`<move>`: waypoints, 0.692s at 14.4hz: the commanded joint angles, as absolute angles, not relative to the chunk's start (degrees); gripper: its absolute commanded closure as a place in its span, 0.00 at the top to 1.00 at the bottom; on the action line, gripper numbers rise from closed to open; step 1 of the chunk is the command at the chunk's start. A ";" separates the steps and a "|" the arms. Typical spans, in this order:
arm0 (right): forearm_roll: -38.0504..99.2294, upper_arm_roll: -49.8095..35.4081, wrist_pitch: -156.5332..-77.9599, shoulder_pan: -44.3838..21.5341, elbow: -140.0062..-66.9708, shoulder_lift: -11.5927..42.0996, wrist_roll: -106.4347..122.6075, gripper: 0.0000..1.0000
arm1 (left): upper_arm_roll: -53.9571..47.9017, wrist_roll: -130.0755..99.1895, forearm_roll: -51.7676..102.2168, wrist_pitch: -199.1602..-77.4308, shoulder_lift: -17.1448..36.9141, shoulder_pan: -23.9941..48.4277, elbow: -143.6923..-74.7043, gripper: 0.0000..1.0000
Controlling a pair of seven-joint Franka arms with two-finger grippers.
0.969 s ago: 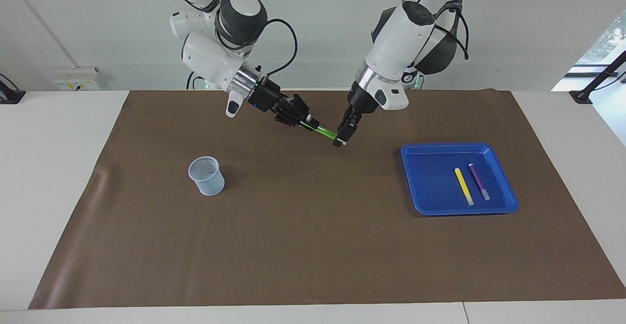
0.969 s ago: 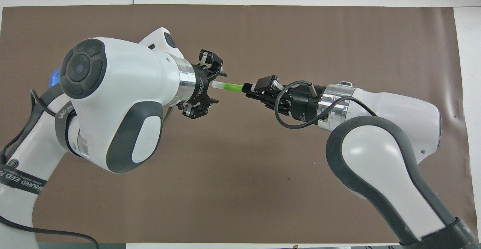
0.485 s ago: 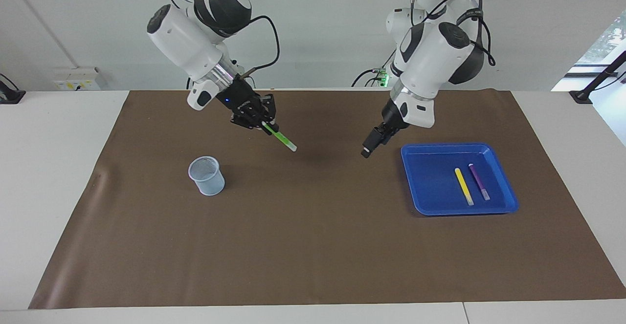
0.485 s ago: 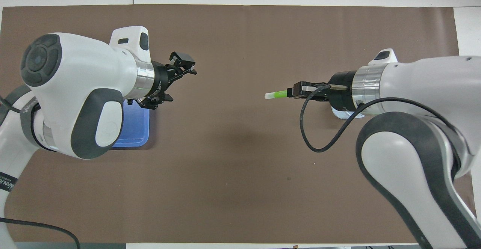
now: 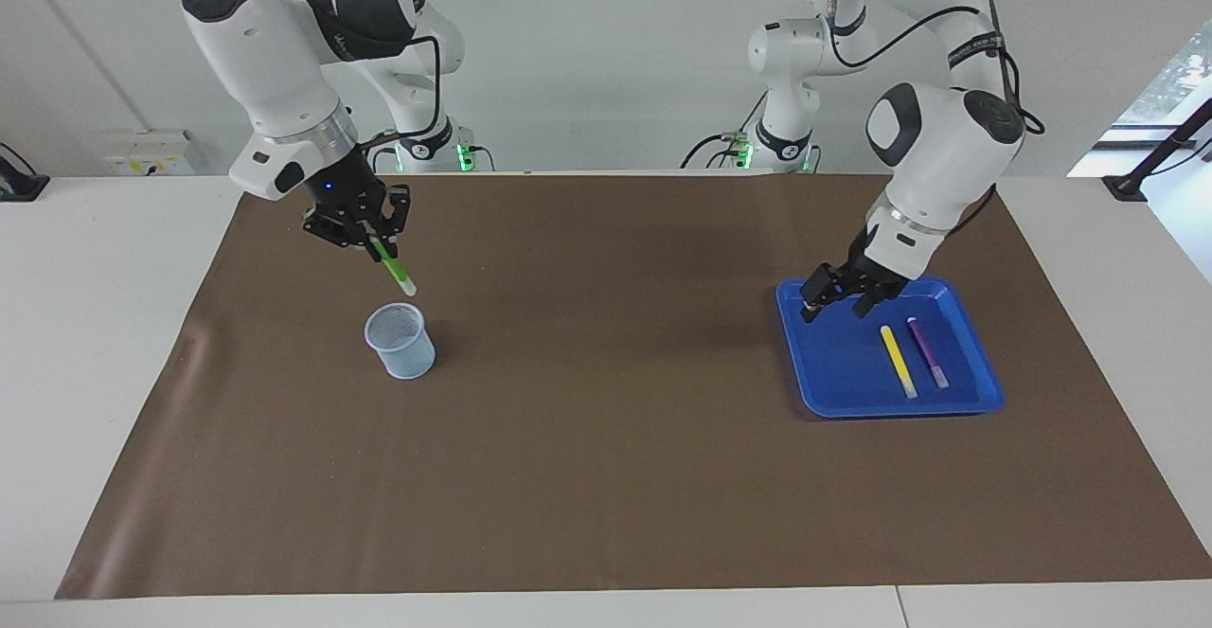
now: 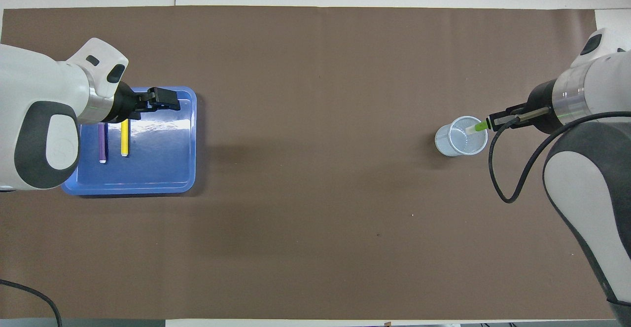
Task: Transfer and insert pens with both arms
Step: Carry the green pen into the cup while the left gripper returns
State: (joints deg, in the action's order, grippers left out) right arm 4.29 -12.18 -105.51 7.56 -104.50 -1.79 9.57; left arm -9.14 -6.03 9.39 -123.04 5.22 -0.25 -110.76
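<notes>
My right gripper is shut on the green pen, which slants down with its pale tip just above the rim of a pale mesh cup. In the overhead view the green pen pokes from the right gripper over the cup's mouth. My left gripper is open and empty, high over the blue tray at its edge farther from the robots; it also shows in the overhead view. The yellow pen and the purple pen lie side by side in the tray.
A brown mat covers the table between the cup at the right arm's end and the tray at the left arm's end. In the overhead view the yellow pen and purple pen lie partly under the left arm.
The left gripper let go of the green pen at mid-table and swung back over the tray. The right gripper carried the pen to above the cup.
</notes>
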 commanded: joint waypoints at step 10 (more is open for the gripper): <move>1.85 -13.01 -126.29 9.93 -122.25 2.02 10.99 0.00 | -9.67 12.30 2.46 -133.32 16.59 -9.75 -112.42 1.00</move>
